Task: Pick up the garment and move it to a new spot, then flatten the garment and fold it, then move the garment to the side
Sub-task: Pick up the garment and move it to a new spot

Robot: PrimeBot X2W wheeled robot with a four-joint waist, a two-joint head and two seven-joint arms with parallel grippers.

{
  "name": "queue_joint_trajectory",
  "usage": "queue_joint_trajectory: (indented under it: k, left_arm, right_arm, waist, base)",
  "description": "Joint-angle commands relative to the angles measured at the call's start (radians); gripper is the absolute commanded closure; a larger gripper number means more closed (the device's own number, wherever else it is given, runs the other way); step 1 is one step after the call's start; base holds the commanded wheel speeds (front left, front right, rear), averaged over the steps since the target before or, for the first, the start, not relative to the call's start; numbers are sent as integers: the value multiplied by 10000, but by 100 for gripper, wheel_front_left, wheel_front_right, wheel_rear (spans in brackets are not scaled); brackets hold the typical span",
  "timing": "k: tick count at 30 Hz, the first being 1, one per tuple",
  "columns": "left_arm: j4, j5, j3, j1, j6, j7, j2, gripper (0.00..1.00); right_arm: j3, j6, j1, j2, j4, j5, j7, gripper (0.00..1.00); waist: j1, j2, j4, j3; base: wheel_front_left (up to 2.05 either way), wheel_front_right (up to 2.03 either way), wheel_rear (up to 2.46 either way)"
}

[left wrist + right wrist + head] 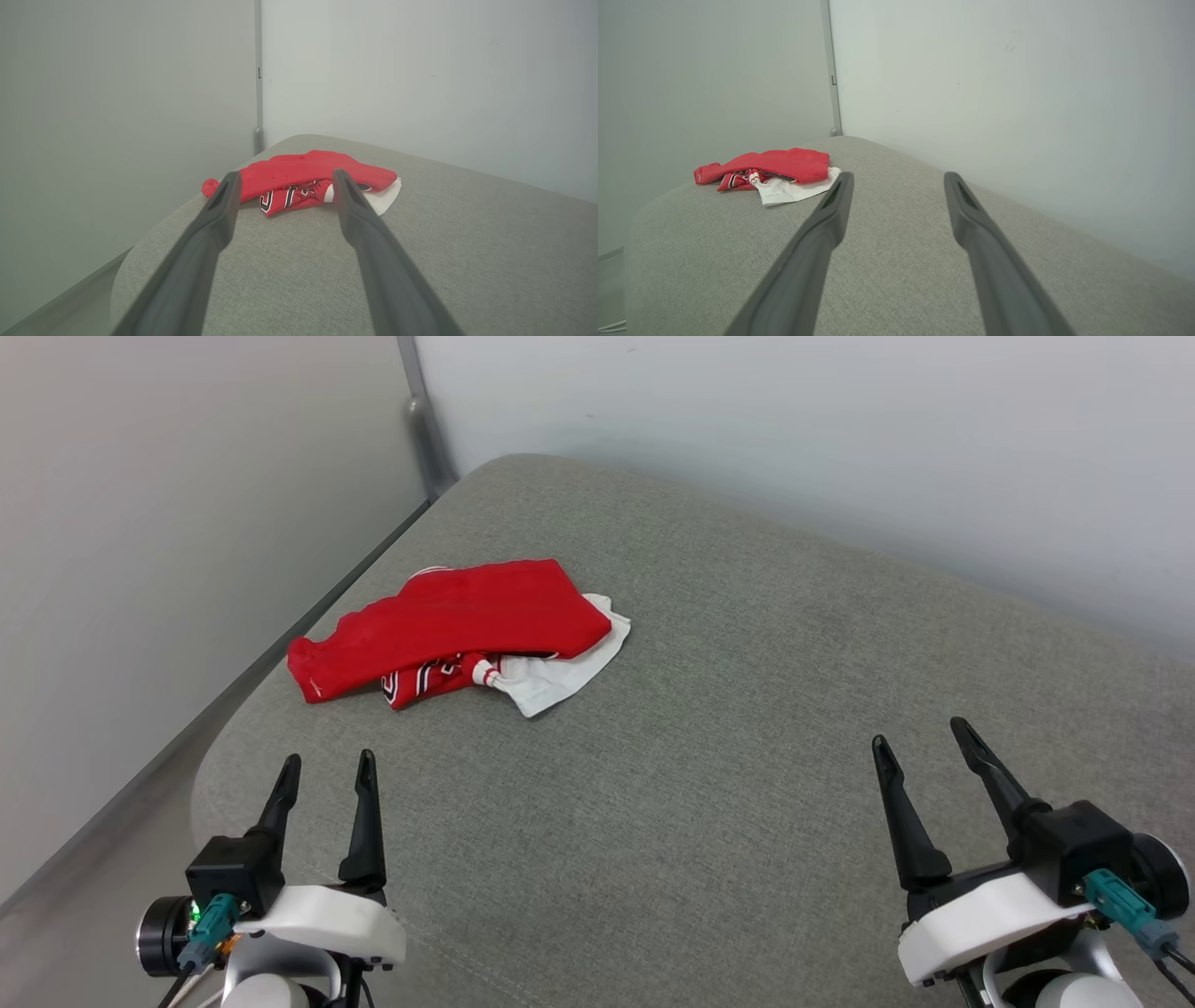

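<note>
The garment [467,616] lies crumpled by the grey cushion's [672,784] far left edge. The left gripper [330,759] and right gripper [920,733] hover at its near edge, both spread wide and empty.

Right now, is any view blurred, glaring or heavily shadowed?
Head view: soft, even light, no glare; the garment is sharp, with only a faint shadow at its edge. Left wrist view: the left fingers look soft up close, the garment clearer. Right wrist view: the right fingers equally soft.
</note>
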Motion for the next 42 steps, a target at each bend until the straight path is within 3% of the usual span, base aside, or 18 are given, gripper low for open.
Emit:
queue_joint_trajectory:
  k: [1,10,17,25,32,38,42]
  left_arm:
    - [-23,5,37,-71,-40,-29,-7,0]
    - [817,-595,205,-1705,-177,98,268,0]
    - [1533,-1246,124,-4475,-306,1491,1452,0]
    - [2646,-2299,237,-6847,-329,4434,2966,0]
    - [4305,-3026,387,-7663,-334,7561,4119,0]
    - [5484,-3514,669,-7719,-63,9153,4472,0]
    - [6706,-3820,570,-7053,47,10515,4206,0]
  right_arm:
    - [20,-7,-127,14,-41,-1,-21,0]
    - [182,-7,-535,13,-245,-181,142,0]
    - [266,-7,-1154,11,-542,-430,262,0]
    - [238,-7,-2016,8,-686,-536,47,0]
    - [237,-7,-2475,10,-466,-457,-274,0]
    - [266,-7,-2770,10,-410,-441,-436,0]
    - [207,-7,-2940,11,-411,-495,-482,0]
  waist:
    - [0,0,-20,28]
    - [0,0,-552,671]
    - [0,0,-1517,1888]
    - [0,0,-2758,3540]
    - [0,0,-3512,4447]
    - [0,0,-3899,4927]
    - [0,0,-4077,5070]
  base:
    - [0,0,0]
    - [0,0,0]
    - [0,0,0]
    - [0,0,0]
    - [0,0,0]
    - [0,0,0]
    - [0,0,0]
